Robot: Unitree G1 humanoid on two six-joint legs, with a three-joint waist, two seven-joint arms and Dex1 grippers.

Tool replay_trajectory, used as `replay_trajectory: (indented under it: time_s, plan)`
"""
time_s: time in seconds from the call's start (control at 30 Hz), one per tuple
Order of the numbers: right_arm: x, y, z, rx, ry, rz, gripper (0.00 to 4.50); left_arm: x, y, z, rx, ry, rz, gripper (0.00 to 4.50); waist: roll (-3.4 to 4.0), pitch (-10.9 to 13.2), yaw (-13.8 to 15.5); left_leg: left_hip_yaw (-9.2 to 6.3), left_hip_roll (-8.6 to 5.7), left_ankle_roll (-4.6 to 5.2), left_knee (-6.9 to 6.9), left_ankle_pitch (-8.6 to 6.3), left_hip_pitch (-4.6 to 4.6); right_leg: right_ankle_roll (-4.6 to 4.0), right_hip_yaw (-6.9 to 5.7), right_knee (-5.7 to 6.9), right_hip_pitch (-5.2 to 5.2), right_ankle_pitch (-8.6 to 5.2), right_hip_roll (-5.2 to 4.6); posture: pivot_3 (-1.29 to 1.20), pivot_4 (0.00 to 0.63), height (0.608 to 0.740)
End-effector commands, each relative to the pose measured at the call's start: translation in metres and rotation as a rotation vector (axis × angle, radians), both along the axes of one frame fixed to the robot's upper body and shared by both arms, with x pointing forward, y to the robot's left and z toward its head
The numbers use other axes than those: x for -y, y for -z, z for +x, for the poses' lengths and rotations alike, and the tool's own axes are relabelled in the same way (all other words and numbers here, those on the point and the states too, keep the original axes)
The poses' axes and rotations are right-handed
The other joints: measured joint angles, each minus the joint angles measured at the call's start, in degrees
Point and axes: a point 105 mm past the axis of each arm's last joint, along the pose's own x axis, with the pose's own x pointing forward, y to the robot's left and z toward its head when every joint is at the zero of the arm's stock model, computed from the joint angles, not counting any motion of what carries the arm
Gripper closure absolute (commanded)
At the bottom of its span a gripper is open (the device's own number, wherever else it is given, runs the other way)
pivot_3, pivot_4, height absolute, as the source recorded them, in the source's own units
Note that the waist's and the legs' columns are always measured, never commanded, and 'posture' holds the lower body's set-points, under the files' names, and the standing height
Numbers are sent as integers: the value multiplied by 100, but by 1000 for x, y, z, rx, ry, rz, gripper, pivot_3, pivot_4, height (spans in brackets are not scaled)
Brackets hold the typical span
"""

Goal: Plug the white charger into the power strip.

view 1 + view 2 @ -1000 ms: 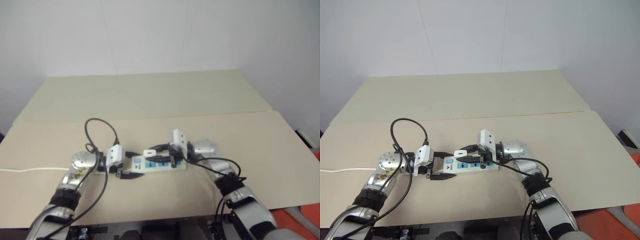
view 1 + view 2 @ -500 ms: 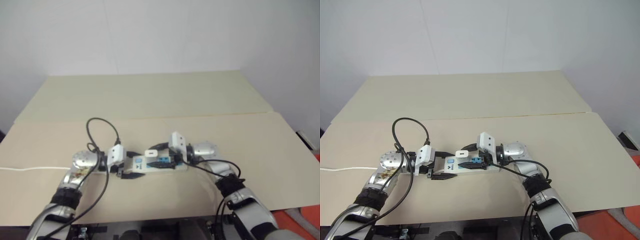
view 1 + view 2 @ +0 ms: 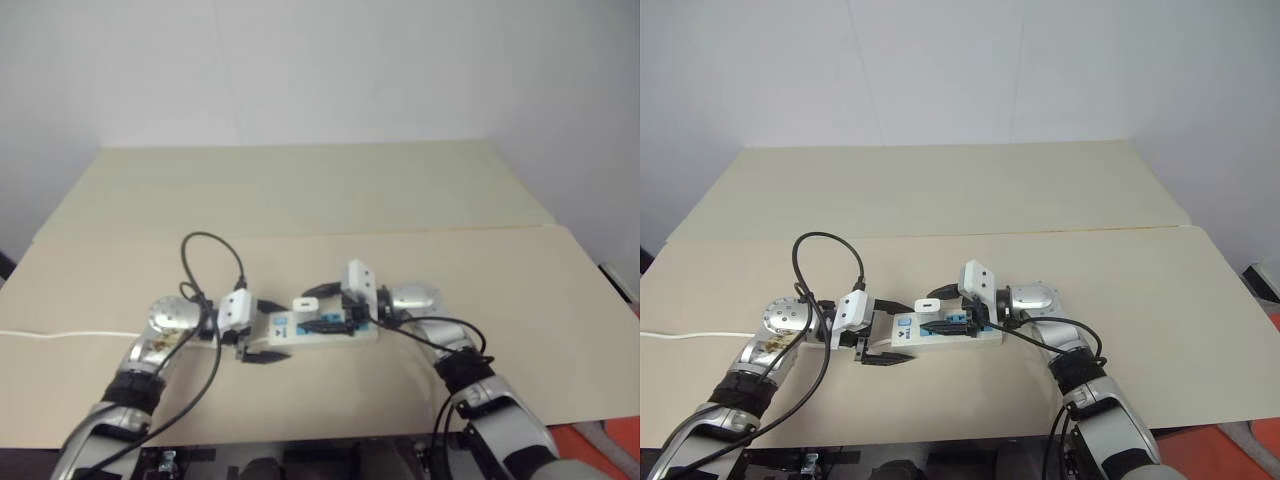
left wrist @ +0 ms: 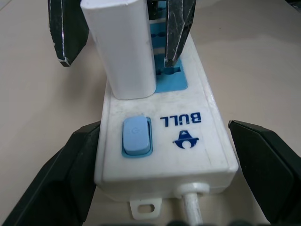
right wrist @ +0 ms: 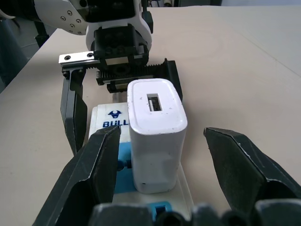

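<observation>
table point(image 3: 940, 190): broad beige top under both arms, with the whole job laid out just ahead of the two grippers.
power strip point(image 4: 164, 141): lying flat between the two grippers, and its long axis runs straight from one to the other. The switch end with the cord points at the left gripper, the far sockets run under the right one.
left gripper point(image 4: 164, 155): fingers spread wide, one on each side of the strip's switch end, gripping nothing. The right-hand finger clearly stands off the strip's side; the other sits close against it and I cannot tell whether it touches.
right gripper point(image 5: 162, 155): also wide apart, and look at that, the plug stands free in the gap with daylight on both sides.
white charger point(image 5: 155, 120): upright in the socket nearest the switch, its base down on the blue face, its port facing up. It sits dead between the right gripper's fingers, a little further along the strip from the left gripper.
judgement: the plug looks seated. The right arm is nearer, and backing straight off along the strip's axis seems the clean way out.
</observation>
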Motion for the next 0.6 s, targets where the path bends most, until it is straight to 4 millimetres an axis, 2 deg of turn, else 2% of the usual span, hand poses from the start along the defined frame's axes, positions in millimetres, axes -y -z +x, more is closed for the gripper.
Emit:
replay_trajectory:
  time_s: [0.03,0.17,0.27,0.4,0.47,0.6]
  plan:
    - [13,12,-5,-71,19,-33,1052,-7,-21,2,74,8,-22,32,2,10,21,-3,0,0,0,0,-3,0,-2,-1,-2,0,0,0,150,740]
    - [20,-5,-13,-37,10,-7,1052,-11,-24,-3,77,22,-15,32,4,19,83,-10,-4,0,1,0,-30,1,-11,-7,-20,0,-6,0,150,740]
    - [27,-15,-19,-27,19,9,1052,-13,-26,-4,78,25,-14,32,5,19,121,-7,-8,-12,6,7,-86,3,-9,3,-88,2,-9,0,150,740]
    - [40,-28,-27,-11,40,22,1052,-14,-30,-7,84,33,-21,32,11,29,148,-8,-6,-16,2,9,-101,3,-15,2,-100,3,-6,0,150,740]
    - [49,-37,-29,-7,60,32,1052,-17,-35,-8,93,37,-25,32,11,43,155,-6,-7,-16,2,9,-105,4,-14,0,-100,3,-8,0,150,740]
    - [81,-56,-32,14,116,23,1052,-27,-54,-7,134,22,-28,32,9,74,156,-4,-8,-16,5,9,-104,4,-13,-12,-98,2,-9,0,150,740]
